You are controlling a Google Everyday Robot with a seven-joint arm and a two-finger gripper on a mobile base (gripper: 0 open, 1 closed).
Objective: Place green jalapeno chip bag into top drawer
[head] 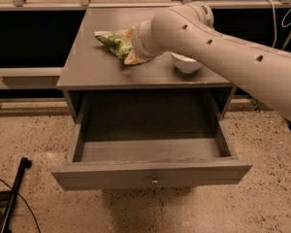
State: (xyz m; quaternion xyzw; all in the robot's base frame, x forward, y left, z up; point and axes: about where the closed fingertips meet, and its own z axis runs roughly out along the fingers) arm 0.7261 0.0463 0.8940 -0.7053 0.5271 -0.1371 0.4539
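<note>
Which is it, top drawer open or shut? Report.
Open: the top drawer is pulled out, floor visible. Pincer at the green jalapeno chip bag.

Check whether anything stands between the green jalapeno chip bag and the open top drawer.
Nothing visible does. The green jalapeno chip bag lies on the cabinet top with the end effector at its right end. The top drawer stands pulled out below the front edge. The white bowl sits to the right, off that path.
</note>
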